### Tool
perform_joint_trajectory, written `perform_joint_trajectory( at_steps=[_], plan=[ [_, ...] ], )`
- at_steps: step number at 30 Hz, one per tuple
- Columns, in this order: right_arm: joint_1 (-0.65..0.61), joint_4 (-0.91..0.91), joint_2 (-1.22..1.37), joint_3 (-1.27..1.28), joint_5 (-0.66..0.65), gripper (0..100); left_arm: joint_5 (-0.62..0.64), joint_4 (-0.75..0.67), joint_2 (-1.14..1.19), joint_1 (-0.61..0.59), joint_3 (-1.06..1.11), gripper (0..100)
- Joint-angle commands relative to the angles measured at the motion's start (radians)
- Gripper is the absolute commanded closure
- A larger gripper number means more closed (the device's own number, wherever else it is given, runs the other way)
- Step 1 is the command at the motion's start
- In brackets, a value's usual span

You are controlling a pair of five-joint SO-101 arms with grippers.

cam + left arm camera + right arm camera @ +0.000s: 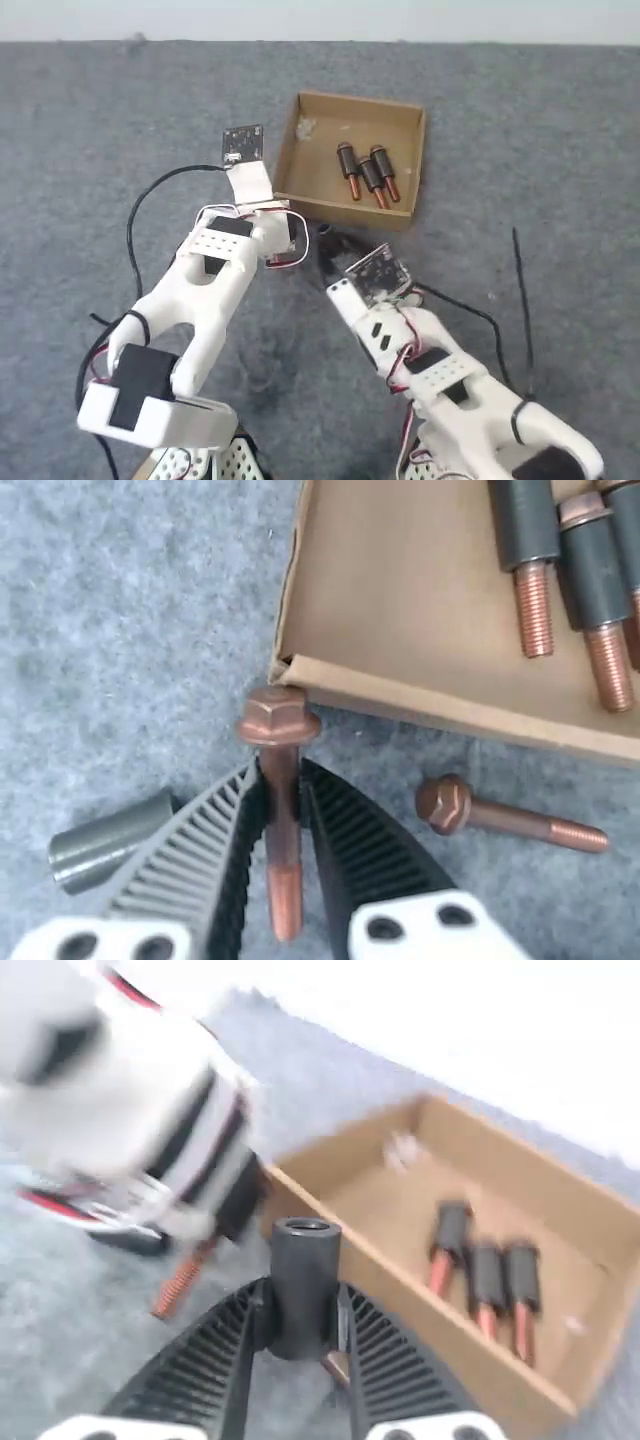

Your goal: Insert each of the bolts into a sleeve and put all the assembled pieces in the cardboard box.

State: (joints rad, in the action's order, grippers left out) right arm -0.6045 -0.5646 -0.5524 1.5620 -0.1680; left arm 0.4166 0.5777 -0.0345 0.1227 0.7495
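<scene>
My left gripper is shut on a copper bolt, head outward, just outside the front left corner of the cardboard box. In the high view this gripper sits beside the box. My right gripper is shut on a dark sleeve held upright with its bore open on top, close to the left gripper and its bolt's threaded end. A second bolt and a loose grey sleeve lie on the carpet. Three assembled pieces lie in the box.
Grey carpet covers the table. The right gripper stands just in front of the box's front wall. A black cable runs along the carpet at the right. Open carpet lies left of and behind the box.
</scene>
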Motion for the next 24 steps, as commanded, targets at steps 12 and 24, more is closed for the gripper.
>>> perform_joint_trajectory(
  at_steps=[12,24],
  plan=[
    [-0.028,-0.757,0.55,-0.06,0.043,99.3,0.006,-0.038,-0.081,-0.009,-0.01,99],
    [-0.028,-1.196,0.848,0.035,0.046,99.3,0.006,-0.043,-0.083,-0.009,-0.013,99]
  ],
)
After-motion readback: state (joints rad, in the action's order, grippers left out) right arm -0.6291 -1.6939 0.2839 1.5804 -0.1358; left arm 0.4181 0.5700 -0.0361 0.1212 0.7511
